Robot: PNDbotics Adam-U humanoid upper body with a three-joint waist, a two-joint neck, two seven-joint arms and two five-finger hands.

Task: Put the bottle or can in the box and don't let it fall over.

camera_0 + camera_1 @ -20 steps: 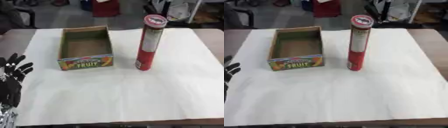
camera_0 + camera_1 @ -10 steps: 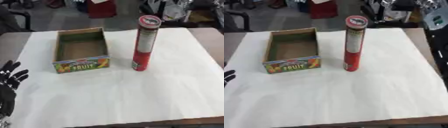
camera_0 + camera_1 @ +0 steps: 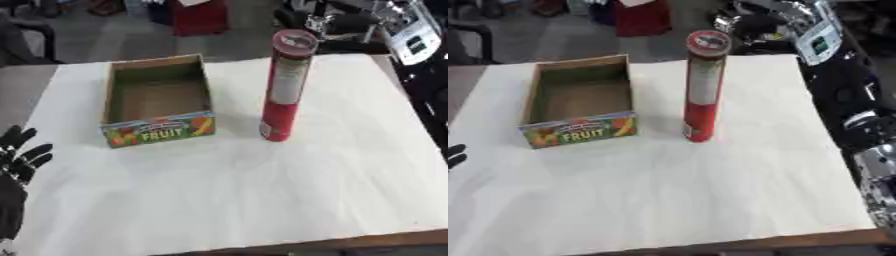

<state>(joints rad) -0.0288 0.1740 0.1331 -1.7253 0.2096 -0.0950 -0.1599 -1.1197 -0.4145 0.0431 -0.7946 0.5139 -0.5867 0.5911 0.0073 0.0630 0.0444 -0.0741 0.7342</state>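
At the lower left edge of the frame, the left hand [image 3: 17, 165] hangs open above the white sheet [image 3: 262, 190], its black fingers spread and pointing up, holding nothing. Right of it, in the upper left part of the frame, the cardboard box [image 3: 157, 100] sits on the sheet with its open top up and nothing inside; its near wall carries a bright fruit print with the word FRUIT. Just right of the box, apart from it, the tall red can [image 3: 284, 85] stands upright on the sheet near the upper centre, with a pale label on its side and a round lid on top. No hand touches it. Along the right edge of the frame the robot's right arm [image 3: 850, 100] comes down from the upper right corner, black with silver joints, beside the sheet's right border. The right hand is open.
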